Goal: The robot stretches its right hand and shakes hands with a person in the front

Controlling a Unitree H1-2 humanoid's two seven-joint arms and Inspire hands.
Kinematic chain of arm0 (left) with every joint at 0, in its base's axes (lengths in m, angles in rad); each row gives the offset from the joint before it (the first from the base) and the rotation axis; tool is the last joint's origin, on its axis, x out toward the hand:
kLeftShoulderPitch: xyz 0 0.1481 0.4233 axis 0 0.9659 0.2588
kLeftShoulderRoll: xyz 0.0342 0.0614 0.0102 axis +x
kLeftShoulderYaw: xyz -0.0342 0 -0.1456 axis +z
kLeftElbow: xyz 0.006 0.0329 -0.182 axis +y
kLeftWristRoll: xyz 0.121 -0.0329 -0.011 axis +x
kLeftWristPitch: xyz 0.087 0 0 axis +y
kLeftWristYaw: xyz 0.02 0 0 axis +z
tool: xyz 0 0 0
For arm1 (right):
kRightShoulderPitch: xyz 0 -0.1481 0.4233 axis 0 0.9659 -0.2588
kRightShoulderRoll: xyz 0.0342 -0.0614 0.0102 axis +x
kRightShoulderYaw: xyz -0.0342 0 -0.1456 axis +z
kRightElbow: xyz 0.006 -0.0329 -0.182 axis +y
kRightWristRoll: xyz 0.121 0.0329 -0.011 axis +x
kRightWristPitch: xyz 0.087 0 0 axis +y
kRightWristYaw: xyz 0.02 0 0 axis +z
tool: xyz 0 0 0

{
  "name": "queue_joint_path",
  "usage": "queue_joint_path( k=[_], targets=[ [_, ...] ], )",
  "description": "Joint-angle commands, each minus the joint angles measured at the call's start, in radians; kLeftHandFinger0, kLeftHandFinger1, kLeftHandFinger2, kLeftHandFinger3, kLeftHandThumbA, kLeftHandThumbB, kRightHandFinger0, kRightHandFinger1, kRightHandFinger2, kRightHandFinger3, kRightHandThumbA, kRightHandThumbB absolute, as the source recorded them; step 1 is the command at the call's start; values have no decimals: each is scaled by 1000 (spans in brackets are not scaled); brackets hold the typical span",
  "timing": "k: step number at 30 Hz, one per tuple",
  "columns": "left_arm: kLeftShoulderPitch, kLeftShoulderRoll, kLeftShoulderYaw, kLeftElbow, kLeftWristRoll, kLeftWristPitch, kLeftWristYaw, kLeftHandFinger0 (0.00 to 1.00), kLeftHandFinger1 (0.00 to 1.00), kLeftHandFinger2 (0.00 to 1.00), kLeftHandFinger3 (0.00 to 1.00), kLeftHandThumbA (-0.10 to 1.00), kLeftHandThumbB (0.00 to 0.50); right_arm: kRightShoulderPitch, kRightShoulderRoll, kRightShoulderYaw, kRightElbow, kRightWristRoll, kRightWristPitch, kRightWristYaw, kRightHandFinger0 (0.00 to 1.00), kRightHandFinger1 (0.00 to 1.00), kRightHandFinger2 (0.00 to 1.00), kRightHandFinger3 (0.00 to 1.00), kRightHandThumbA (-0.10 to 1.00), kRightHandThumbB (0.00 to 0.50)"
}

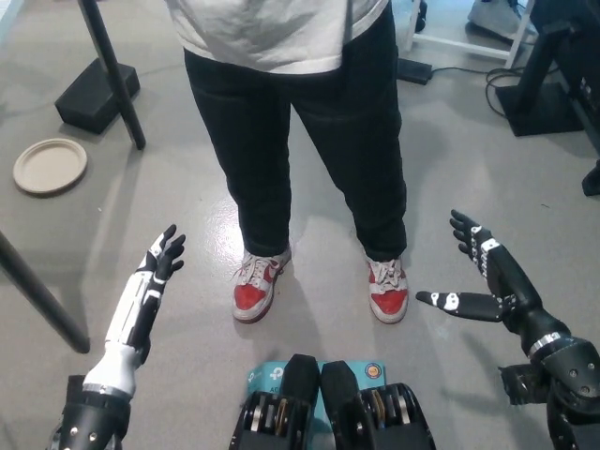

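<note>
A person is standing directly in front of the robot, seen from above: pale shirt hem, black trousers, red and white sneakers planted on a grey floor. Neither of the person's hands is showing in this view, so there is nothing yet to grasp.

The black right hand is hovering low at the right, well apart from the person's legs, fingers spread and thumb sticking out sideways, holding nothing. The white left hand is held up at the lower left, fingers loosely apart and also empty.

A round paper plate is lying on the floor at far left, beside a dark stand leg.

To do the handshake well, the right hand is probably best lifted forward toward the person's middle, palm turned inward and kept open, closing gently only once the person's palm is seated in it.
</note>
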Motion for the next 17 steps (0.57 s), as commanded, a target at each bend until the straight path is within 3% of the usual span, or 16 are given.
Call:
queue_joint_path(
  k=[1, 7, 8, 12, 17],
  targets=[
    [7, -2, 8, -23, -4, -16, 10, 1000, 1000, 1000, 1000, 965, 91, 7, 8, 1, -42, 45, -51, 11, 1000, 1000, 1000, 1000, 1000, 422],
    [8, 1, 5, -29, 15, -2, 17, 1000, 1000, 1000, 1000, 977, 103, 9, 5, 5, -47, 51, -47, 13, 1000, 1000, 1000, 1000, 1000, 420],
    [9, -4, 8, -29, 5, -11, 16, 1000, 1000, 1000, 1000, 948, 86, 9, 3, 6, -48, 48, -47, 12, 1000, 1000, 1000, 1000, 1000, 437],
    [5, -3, 9, -30, 4, -9, 15, 1000, 1000, 1000, 1000, 937, 79, 4, 2, 8, -45, 49, -51, 9, 1000, 1000, 1000, 1000, 1000, 431],
    [-2, -2, 10, -27, -4, 3, 10, 1000, 1000, 1000, 1000, 939, 106, 2, -5, 16, -45, 41, -44, 10, 1000, 1000, 1000, 1000, 1000, 433]
  ],
)
